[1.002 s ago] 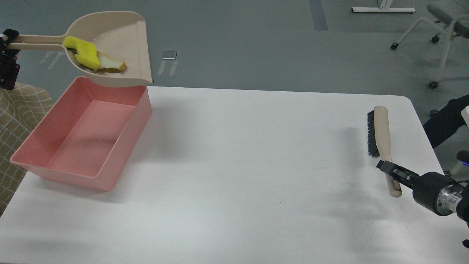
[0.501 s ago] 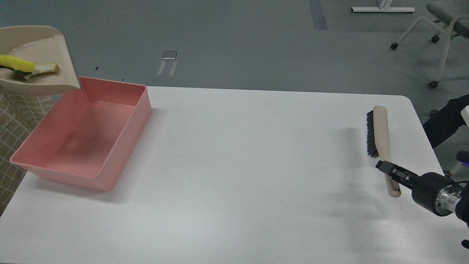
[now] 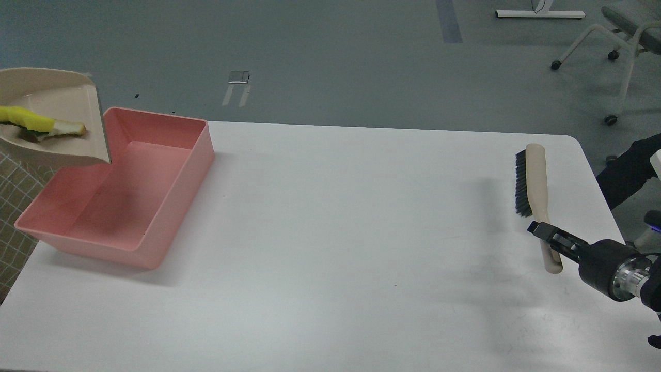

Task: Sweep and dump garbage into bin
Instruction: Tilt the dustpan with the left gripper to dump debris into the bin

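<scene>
Resting in dustpan (image 3: 62, 93), garbage (image 3: 38, 124), beside bin (image 3: 170, 155)

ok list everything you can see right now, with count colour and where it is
table: 1, white, fills the lower view
bin: 1, pink, far left of the table, nothing in it yet
dustpan: 1, beige, raised at the left edge of view, lip over the bin's far left corner
sponge piece: 1, yellow with a dark layer, in the dustpan
bread-like slice: 1, whitish with brown crust, in the dustpan beside the sponge piece
brush: 1, beige with black bristles, near the table's right edge
office chair: 1, grey with white legs, floor, top right
small grey object: 1, on the floor beyond the table
right pincer: 1, black, at the brush handle
left pincer: not in view
</scene>
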You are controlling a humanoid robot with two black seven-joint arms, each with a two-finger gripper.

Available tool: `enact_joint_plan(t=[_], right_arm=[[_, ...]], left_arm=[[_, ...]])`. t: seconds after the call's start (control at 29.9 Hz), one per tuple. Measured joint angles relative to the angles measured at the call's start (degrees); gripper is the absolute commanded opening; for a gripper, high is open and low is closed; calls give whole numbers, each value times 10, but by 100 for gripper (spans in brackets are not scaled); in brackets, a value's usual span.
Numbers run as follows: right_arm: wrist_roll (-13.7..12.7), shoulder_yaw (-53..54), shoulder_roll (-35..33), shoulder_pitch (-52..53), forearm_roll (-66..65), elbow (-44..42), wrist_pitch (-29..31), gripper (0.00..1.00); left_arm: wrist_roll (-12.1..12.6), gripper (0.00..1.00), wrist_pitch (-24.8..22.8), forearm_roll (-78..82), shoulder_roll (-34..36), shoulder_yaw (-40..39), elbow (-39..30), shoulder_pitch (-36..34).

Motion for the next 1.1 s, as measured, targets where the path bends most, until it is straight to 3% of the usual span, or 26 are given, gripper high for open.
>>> enact_joint_plan(t=[0.43, 0.7, 1.1], right_arm=[[6, 4, 7, 0, 0, 5, 0, 3], [12, 4, 8, -1, 0, 2, 0, 3], [33, 5, 9, -19, 0, 5, 0, 3]], left_arm=[[0, 0, 0, 99, 2, -1, -90, -14], [0, 0, 5, 168, 37, -1, -205, -10], [0, 1, 1, 163, 49, -9, -202, -20]])
